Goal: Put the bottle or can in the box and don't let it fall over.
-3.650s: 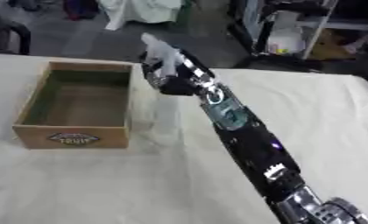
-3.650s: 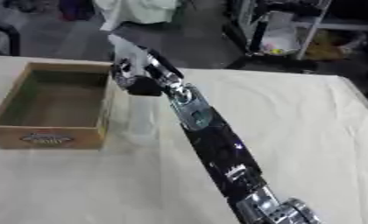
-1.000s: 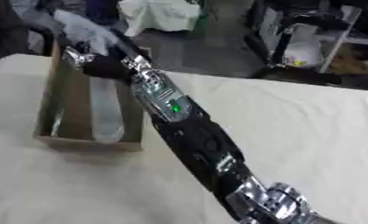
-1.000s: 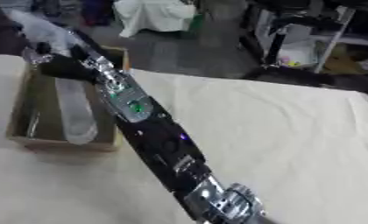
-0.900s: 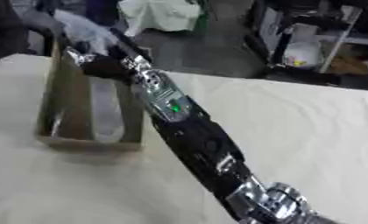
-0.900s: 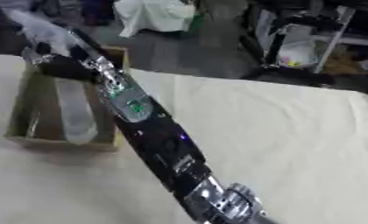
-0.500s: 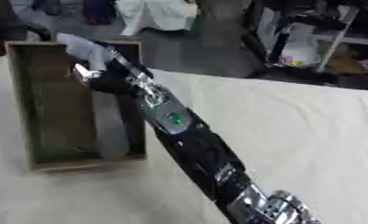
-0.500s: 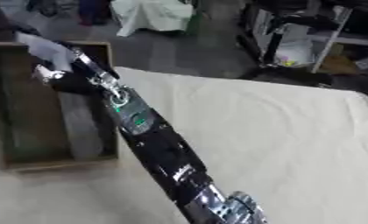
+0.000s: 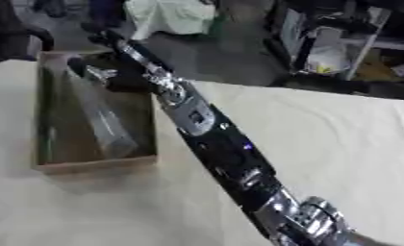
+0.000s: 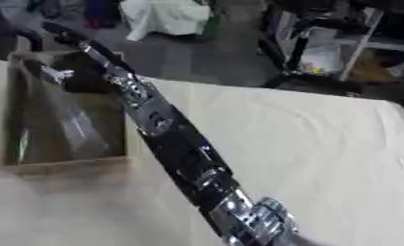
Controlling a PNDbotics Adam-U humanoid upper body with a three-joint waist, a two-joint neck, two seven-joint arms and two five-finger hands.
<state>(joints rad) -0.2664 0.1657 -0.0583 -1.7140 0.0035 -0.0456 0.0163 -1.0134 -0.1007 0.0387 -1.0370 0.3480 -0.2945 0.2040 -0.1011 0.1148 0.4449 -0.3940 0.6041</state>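
Note:
A clear plastic bottle [image 9: 104,126] is inside the open wooden box [image 9: 96,163] at the table's left. It leans, with its top toward the box's far end and its base near the front wall. My right arm runs from the lower right up to the box, and my right hand [image 9: 134,57] is over the far part of the box, at the bottle's top. Blur hides whether the hand still touches the bottle. My left hand shows in neither view.
The box sits on a cream cloth-covered table [image 9: 332,144], which spreads to its right and front. Past the far edge are a white bundle [image 9: 171,17], a metal rack [image 9: 340,43] and a dark chair [image 9: 16,36].
The whole picture has shifted, so the camera has moved. The bottle has gone from the box's right side to deeper inside it, and my right hand has followed to the far end.

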